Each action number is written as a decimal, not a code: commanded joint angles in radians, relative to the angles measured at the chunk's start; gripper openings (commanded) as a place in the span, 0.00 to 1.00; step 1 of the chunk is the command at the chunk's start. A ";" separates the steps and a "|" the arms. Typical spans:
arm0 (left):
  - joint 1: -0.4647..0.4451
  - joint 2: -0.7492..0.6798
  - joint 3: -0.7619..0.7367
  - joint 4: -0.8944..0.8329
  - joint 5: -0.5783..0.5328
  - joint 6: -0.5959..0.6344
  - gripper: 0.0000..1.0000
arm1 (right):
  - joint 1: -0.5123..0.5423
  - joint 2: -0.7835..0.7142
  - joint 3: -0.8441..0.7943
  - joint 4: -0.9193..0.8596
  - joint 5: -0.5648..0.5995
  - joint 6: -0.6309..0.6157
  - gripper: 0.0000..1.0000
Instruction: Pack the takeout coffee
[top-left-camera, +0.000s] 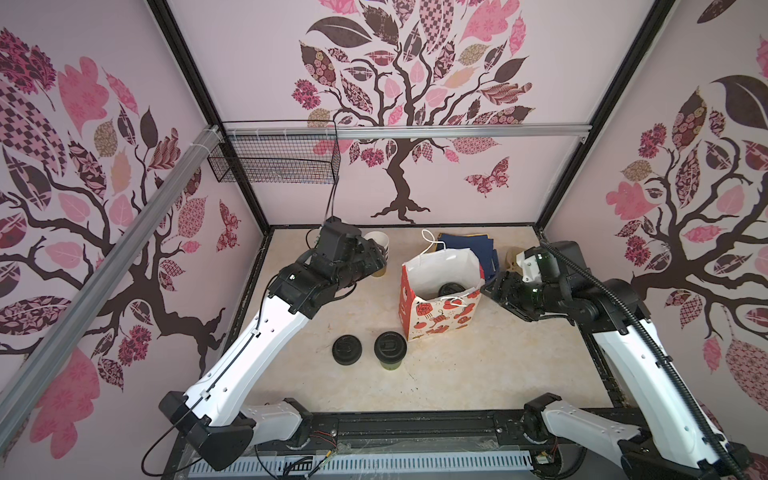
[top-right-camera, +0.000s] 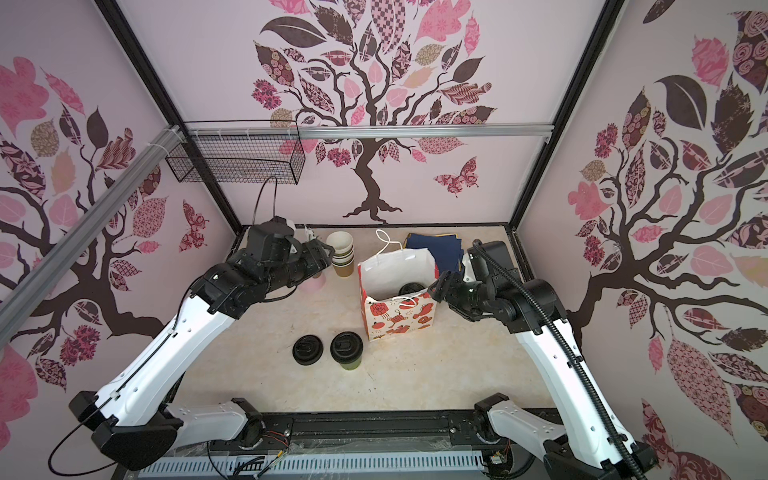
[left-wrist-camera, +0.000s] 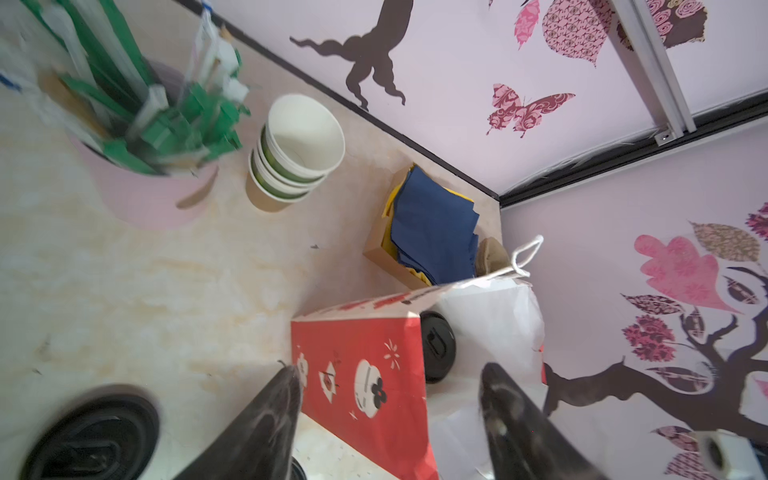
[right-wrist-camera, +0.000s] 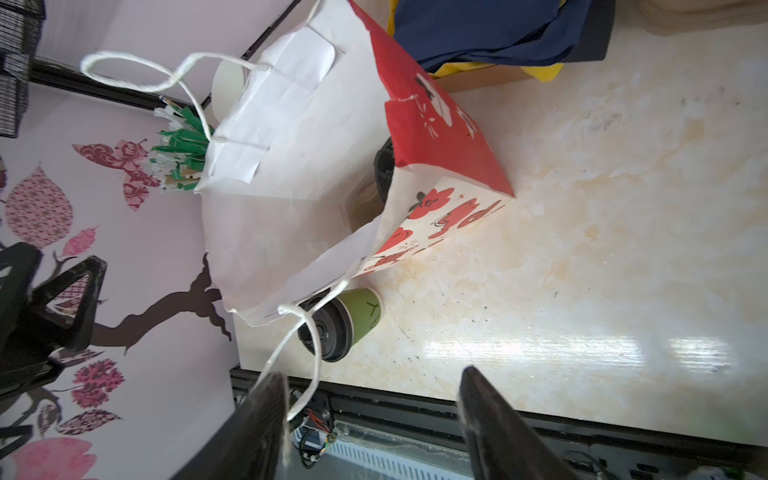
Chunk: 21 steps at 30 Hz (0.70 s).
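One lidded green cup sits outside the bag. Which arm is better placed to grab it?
Left, probably. The lidded green cup stands off the front-left corner of the paper bag, an unobstructed reach for the open left gripper. The right gripper is at the bag's opposite side, bag in the way.

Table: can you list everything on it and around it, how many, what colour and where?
lidded cup on the table: one, green with black lid, before the bag.
lidded cup in the bag: one, its black lid and part of its brown body show.
paper bag: one, red and white, standing open mid-table.
stack of bare lids: one, black, beside the table cup.
stack of empty cups: one, white inside, back left.
pink cup of straws: one, green-white straws, by the empty cups.
napkins: one pile, navy over yellow, behind the bag.
wire basket: one, black, on the back wall.
left gripper: one, black, open and empty, near the empty cups.
right gripper: one, black, open and empty, beside the bag.
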 joint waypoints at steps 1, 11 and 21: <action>0.039 0.012 0.076 -0.038 0.088 0.204 0.72 | -0.006 -0.003 -0.020 0.011 -0.079 0.242 0.71; 0.064 0.026 0.069 0.013 0.090 0.224 0.73 | 0.146 0.024 -0.021 0.086 0.063 0.573 0.74; 0.064 0.026 0.059 0.029 0.078 0.209 0.73 | 0.170 0.097 -0.027 -0.024 0.213 0.780 0.71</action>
